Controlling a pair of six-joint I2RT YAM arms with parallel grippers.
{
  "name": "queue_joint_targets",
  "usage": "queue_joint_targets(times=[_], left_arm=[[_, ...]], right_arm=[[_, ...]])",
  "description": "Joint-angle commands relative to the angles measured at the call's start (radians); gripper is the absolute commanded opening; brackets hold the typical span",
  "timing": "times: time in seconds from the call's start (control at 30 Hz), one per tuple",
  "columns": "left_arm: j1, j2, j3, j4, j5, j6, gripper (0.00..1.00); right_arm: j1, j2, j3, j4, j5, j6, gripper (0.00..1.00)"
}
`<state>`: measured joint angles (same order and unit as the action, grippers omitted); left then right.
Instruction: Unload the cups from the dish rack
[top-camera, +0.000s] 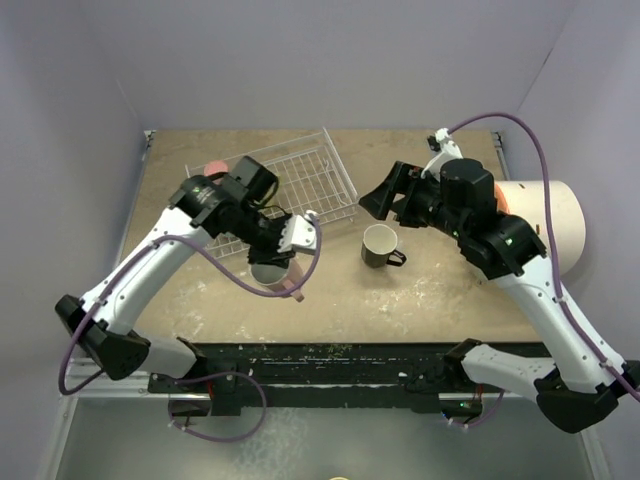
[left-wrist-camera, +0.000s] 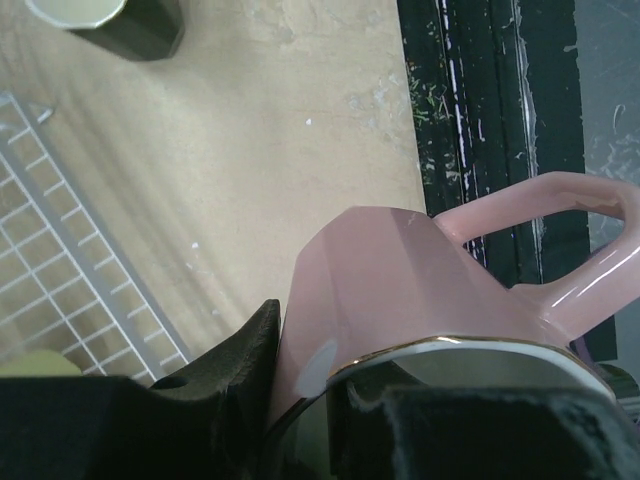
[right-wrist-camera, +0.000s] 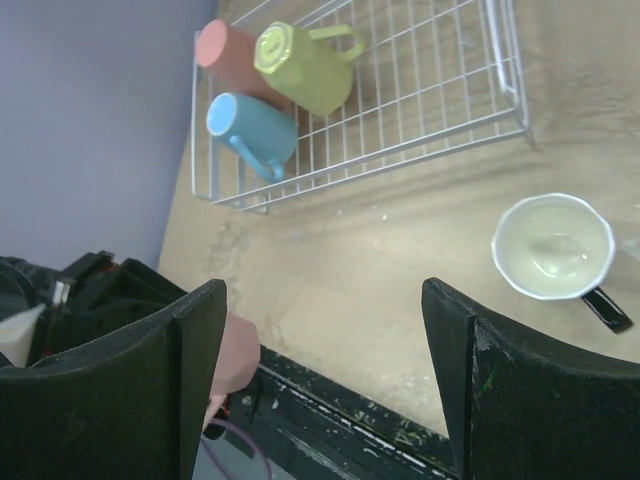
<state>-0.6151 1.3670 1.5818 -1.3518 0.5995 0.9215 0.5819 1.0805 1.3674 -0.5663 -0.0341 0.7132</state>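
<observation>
Left claw (top-camera: 278, 258) clamped on rim of light pink ceramic mug (left-wrist-camera: 380, 290), just beside white wire dish rack (top-camera: 310, 175), near side; handle points away from rack.

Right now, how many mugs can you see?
5. The red mug, green mug and blue mug sit in the rack; the black mug stands on the table; the left end effector holds the pink mug. Others may be hidden.

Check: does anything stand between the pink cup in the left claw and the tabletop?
Nothing visible does. The pink cup, held by the left claw, hangs over bare table; the black cup and dish rack stand aside.
</observation>
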Motion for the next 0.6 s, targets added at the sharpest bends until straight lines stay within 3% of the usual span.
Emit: queue_joint_targets(times=[0.0,0.3,0.57], left_arm=[[-0.119,0.053,0.029,0.144,-0.017,-0.103,0.00],[-0.213,0.318,0.117,0.141,-0.083,-0.071,0.00],[-0.222,0.522,0.166,0.290,-0.156,-0.123,0.00]], right_arm=[[-0.011,-0.034,0.064,-0.117,0.154,-0.031,0.81],[-0.017,-0.116,0.088,-0.300,0.305,0.007,0.84],[-0.016,-0.154,0.080,-0.400,0.357,0.037,0.86]])
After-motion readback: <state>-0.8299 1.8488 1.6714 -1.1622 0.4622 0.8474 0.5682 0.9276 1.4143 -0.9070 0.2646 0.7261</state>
